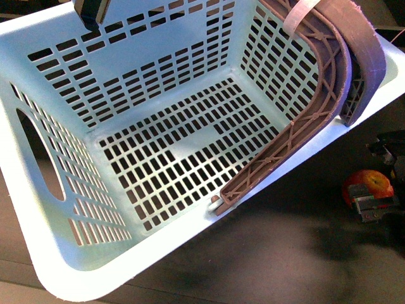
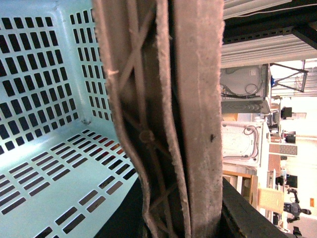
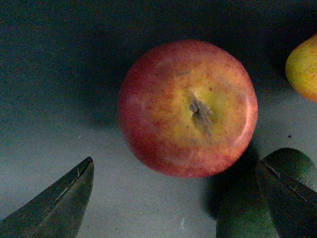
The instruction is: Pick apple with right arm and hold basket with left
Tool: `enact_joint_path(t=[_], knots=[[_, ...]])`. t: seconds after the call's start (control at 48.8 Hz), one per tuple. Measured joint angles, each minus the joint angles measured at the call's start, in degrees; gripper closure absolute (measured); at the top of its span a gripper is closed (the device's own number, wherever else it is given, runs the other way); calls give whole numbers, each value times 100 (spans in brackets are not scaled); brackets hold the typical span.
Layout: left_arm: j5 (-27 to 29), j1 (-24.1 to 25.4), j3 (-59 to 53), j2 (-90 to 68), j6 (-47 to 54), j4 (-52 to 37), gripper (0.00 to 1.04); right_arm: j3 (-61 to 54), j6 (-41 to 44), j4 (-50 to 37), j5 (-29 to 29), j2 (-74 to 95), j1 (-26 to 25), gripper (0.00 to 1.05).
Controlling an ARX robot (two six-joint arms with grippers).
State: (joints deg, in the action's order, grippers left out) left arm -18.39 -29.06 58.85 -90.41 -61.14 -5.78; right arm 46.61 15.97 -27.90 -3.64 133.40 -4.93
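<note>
Most of the front view is being taken up by the basket (image 1: pixel 95 278), which is being seen tilted over the dark counter (image 1: pixel 266 253). Its pale mint walls and floor are being pierced by rows of slots, and an oval hand cutout is being shown in its left wall. Its brown ribbed handle (image 1: pixel 310 123) is being shown along the right wall, with a white tie (image 1: pixel 300 16) looped round its far end. Wall and handle are being placed between the basket's inside and the apple (image 1: pixel 366 185).

The apple is being carried by the counter right of the basket, apart from it: round, red, streaked yellow-orange about a stubby stem. It is being flanked by the spread fingers of the right gripper (image 3: pixel 176 166), and in the right wrist view it is being touched by neither. A smaller yellow-orange fruit (image 3: pixel 303 67) is being seen near it.

The left wrist view is being filled by the handle, and the left gripper's state cannot be told.
</note>
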Motion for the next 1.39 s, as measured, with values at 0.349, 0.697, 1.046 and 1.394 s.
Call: enact_joint_path(t=[0.349,0.697,1.046,1.394], knots=[[0,0,0,0,0,0,85,807,22,254,-11,632,11,9],[0,0,0,0,0,0,85,852,-293,317,160,560,4,28],[2,0,0,0,0,0,85,-63,-614,-72,767,-890,-170,29],[2,0,0,-2,0,0,85,-734,-1036,461,1316,-4690,-389,29]])
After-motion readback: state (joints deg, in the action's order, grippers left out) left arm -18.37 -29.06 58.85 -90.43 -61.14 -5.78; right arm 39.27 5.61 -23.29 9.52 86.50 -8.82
